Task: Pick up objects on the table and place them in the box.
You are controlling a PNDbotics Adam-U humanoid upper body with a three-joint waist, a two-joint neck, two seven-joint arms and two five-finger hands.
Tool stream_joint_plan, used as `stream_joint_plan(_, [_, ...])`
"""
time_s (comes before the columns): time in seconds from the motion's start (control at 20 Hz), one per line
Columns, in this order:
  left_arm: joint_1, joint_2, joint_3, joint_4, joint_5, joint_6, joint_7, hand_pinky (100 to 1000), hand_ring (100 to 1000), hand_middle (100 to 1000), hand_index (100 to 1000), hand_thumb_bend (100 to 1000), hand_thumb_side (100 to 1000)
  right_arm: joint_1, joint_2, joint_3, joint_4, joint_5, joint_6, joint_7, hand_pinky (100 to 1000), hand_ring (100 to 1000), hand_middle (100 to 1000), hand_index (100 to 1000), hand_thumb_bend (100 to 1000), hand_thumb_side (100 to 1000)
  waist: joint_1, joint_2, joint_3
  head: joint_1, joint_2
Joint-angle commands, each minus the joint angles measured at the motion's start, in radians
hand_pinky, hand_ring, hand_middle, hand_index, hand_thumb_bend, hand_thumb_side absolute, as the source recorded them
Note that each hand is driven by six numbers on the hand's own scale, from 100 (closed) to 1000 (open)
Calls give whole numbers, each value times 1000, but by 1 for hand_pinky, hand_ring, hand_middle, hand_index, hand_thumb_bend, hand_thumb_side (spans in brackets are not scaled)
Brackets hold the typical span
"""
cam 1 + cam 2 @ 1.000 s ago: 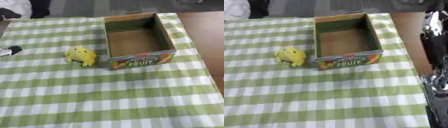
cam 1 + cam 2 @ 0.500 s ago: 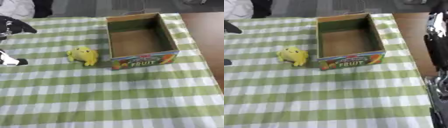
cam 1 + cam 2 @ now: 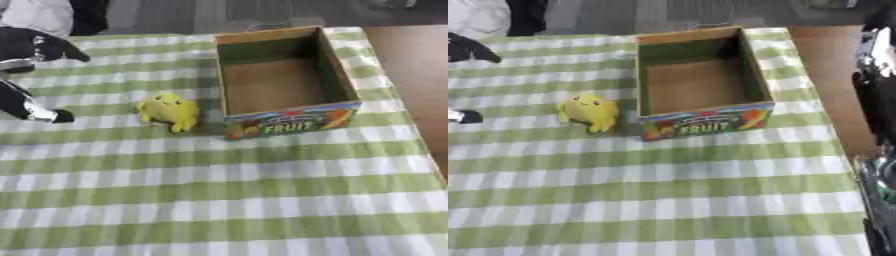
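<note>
A small yellow plush toy (image 3: 169,111) lies on the green-and-white checked cloth, just left of the box's front corner. The cardboard box (image 3: 289,121), with "FRUIT" printed on its front, stands open at the middle back, and nothing shows inside it. At the left edge my left hand (image 3: 33,46) is open, fingers spread above and thumb (image 3: 35,109) below. It is left of the toy and apart from it. Black and silver parts of my right arm (image 3: 877,75) run down the right edge of the right eye view. I cannot make out the hand itself.
The checked cloth (image 3: 227,200) covers most of the table, with wide room in front of the box. Bare brown tabletop (image 3: 411,60) shows to the right of the cloth. White and dark fabric (image 3: 39,12) lies at the far left corner.
My left hand has come in from the left edge towards the toy. The toy and box have kept their places.
</note>
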Motion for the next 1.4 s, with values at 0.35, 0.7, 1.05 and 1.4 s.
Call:
stream_joint_plan(0.35, [-100, -71, -19, 79, 4, -23, -82, 888, 861, 815, 982, 562, 726, -8, -18, 3, -19, -4, 0, 7, 783, 831, 555, 872, 100, 590, 9, -14, -10, 10, -9])
stream_joint_plan(0.7, [-145, -129, -16, 146, -34, -4, -131, 890, 873, 836, 1000, 516, 613, -8, -17, 5, -19, -6, 0, 8, 784, 832, 554, 872, 100, 590, 14, -8, -14, 9, -14])
stream_joint_plan(1.05, [-191, -149, -22, 178, -116, -9, -203, 910, 924, 875, 997, 499, 599, -10, -16, 7, -19, -8, 0, 12, 784, 832, 552, 872, 100, 590, 15, -6, -16, 17, -13])
stream_joint_plan(1.4, [-233, -161, -47, 222, -220, -34, -253, 920, 965, 916, 1000, 542, 601, -12, -18, 10, -19, -10, 0, 17, 785, 832, 550, 871, 100, 590, 19, -8, -19, 24, -11])
